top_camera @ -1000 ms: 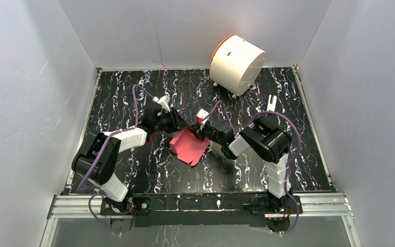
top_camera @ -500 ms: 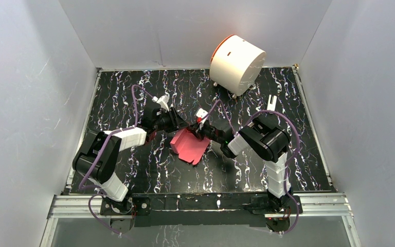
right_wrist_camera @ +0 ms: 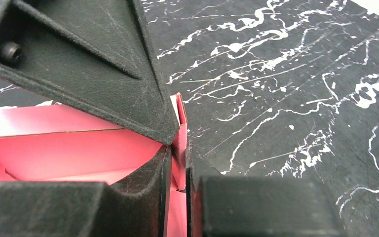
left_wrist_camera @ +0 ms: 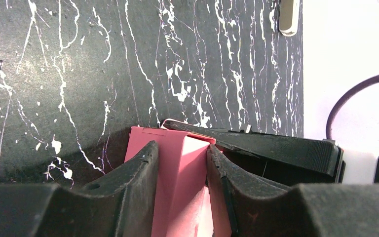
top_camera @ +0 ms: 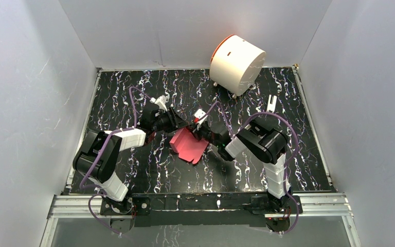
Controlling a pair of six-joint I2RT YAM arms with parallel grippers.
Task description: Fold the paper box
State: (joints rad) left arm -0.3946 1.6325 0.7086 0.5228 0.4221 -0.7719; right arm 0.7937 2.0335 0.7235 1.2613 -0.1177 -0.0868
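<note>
Pink paper box (top_camera: 189, 146), partly folded, sits midway on the surface (top_camera: 133, 87). The left gripper (left_wrist_camera: 181, 160), at its 11 o'clock, has jaws pinching a raised panel. The right gripper (right_wrist_camera: 177, 170), at 1 o'clock, has jaws pinching a thin upright wall.
</note>
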